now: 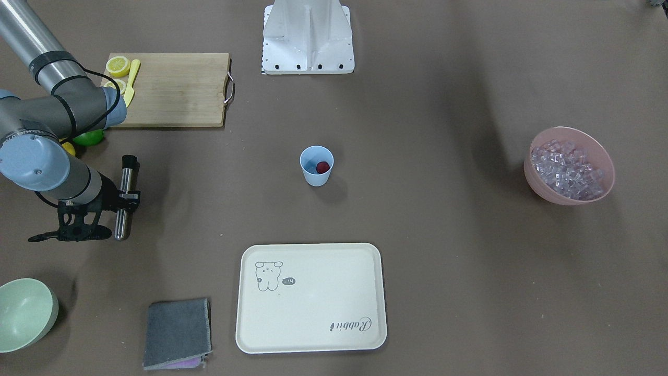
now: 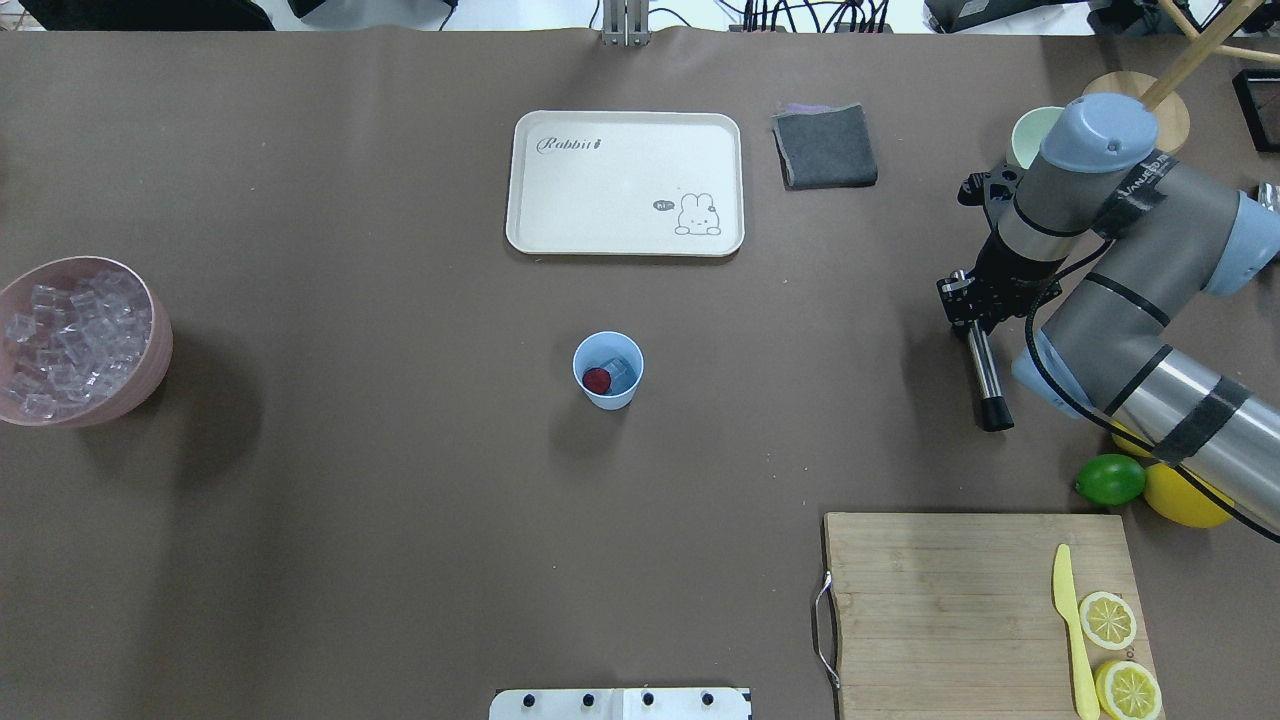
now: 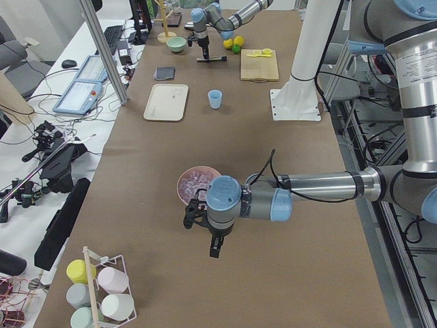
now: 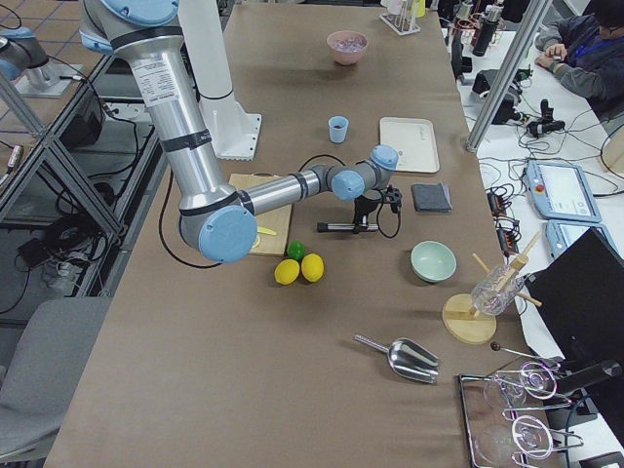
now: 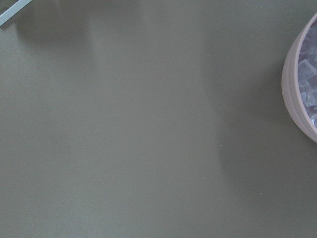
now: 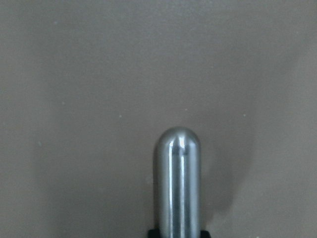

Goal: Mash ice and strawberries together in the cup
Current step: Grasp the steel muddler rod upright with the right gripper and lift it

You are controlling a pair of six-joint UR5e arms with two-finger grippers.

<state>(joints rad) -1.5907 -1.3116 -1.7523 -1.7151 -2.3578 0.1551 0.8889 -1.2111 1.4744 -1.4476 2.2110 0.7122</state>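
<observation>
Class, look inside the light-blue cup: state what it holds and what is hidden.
The cup holds one dark-red strawberry beside what looks like clear ice. The berry's underside and anything beneath them are covered.

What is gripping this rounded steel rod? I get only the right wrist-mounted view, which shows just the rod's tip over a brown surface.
Observer: The right end effector is clamped around that steel muddler rod. The rod lies level, and its other end is capped in black.
Operator: How near is it to its target?
Observer: Not near. The small light-blue plastic cup stands well apart from the muddler, off to the robot's left of it.
Operator: Is anything in it?
Observer: One dark-red strawberry and a clear ice cube. The rest of the ice fills a pink bowl at the robot's far left.
</observation>
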